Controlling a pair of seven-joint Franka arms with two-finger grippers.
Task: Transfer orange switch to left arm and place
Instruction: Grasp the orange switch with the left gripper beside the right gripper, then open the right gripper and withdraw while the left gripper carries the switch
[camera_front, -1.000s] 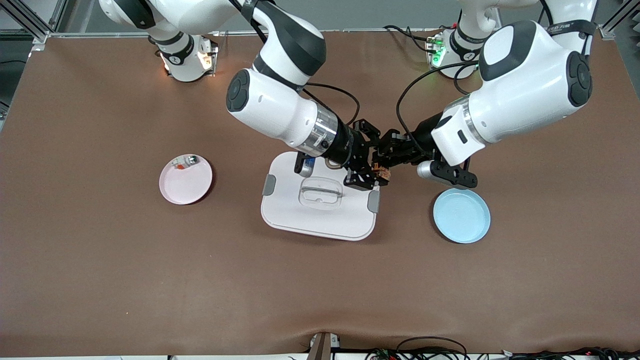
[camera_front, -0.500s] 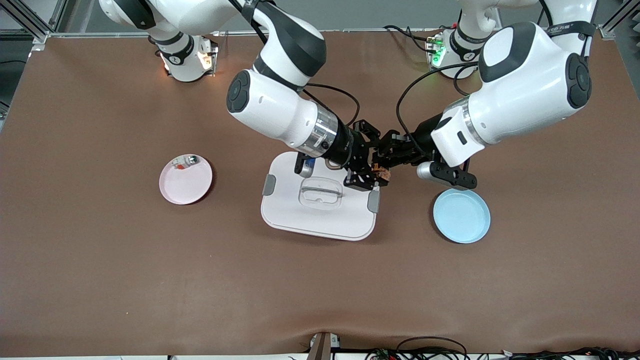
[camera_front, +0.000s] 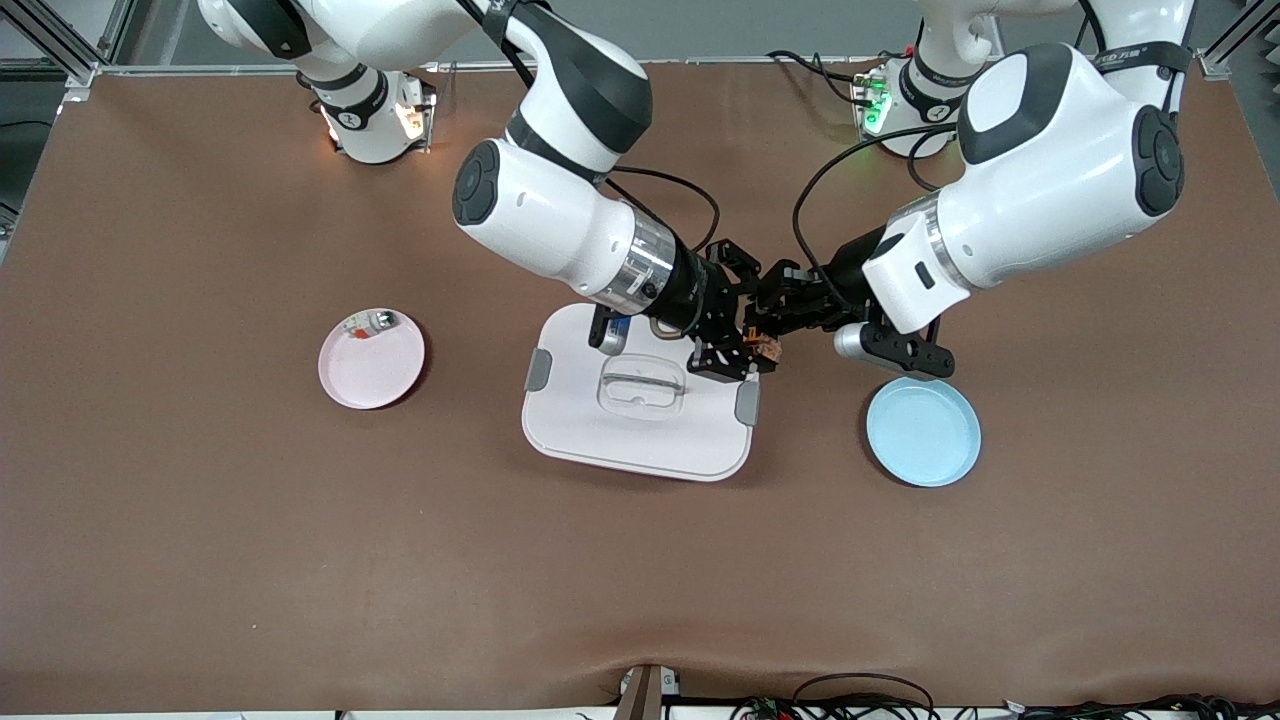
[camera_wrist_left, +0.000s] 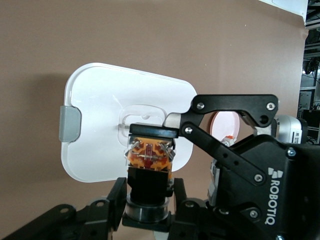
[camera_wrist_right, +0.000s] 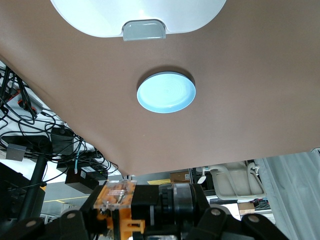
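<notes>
Brown tabletop (camera_front: 200, 560), both arms meeting mid-air over the edge of the white box (camera_front: 600, 430) toward the left arm's end. Orange switch (camera_front: 763, 346) sits between the two claws, above the grey latch (camera_front: 746, 402). Right claw (camera_front: 735, 352) grips it; left claw (camera_front: 775, 315) is closed around its black body from the blue plate's side, seen plainly in the left wrist view (camera_wrist_left: 149, 170). Both hold at once: handover midway, by my judgement. Switch's long axis runs claw to claw, orange face toward the box. Blue plate (camera_front: 923, 432) lies beside the box, under the left arm, so the left arm is nearer. Pink plate (camera_front: 371, 358) with a small part (camera_front: 370, 324) lies well apart.
</notes>
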